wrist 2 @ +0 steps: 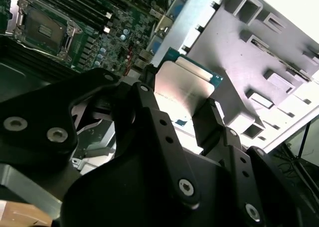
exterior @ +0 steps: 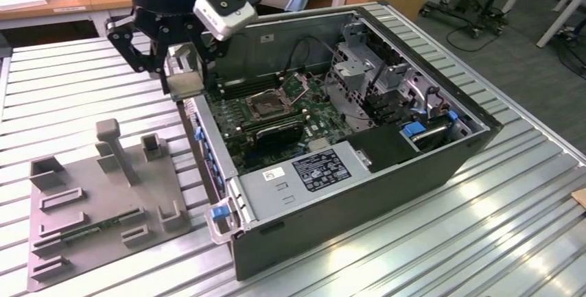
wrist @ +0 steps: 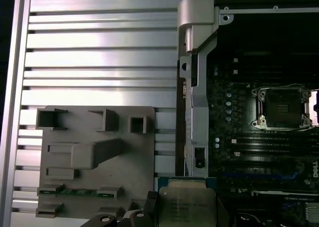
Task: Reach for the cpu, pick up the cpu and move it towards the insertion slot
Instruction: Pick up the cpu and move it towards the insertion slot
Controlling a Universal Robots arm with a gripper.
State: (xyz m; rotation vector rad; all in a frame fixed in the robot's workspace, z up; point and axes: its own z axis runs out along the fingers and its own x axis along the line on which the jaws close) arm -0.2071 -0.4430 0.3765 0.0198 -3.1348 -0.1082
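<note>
Ribbed aluminium table (exterior: 512, 235) under everything, slats running across; wooden benches and wheeled stands in the background of the exterior view. Open computer case (exterior: 366, 194) lying on its side, motherboard (exterior: 274, 122) exposed. Grey fixture tray (exterior: 101, 215) at about 8 o'clock from the case, close beside it, with upright posts and a narrow green circuit strip (exterior: 92, 230) seated near its lower part.

Gripper (exterior: 186, 77) hanging at the case's rim, at 10 o'clock in the exterior view, above the table edge of the chassis wall. Fingers (wrist 2: 207, 118) clamped on the cpu (wrist 2: 179, 90): pale silver lid, blue-green border showing at one corner in the second wrist view, black fingers pressing opposite edges. Same chip in the first wrist view (wrist: 187, 207), printed lid facing the camera, sitting over the chassis flange between tray and motherboard. In the exterior view, cpu (exterior: 185, 84) seen as a light square below the black linkage, lifted off the tray, not touching the case as far as can be told.

Insertion slot (exterior: 268, 105) near the middle of the motherboard, shiny frame, dark centre, empty, at roughly 4 o'clock from the gripper and apart from it. Also in both wrist views (wrist: 281, 107) (wrist 2: 42, 27), long black memory slots (wrist: 264, 142) just beside it.
</note>
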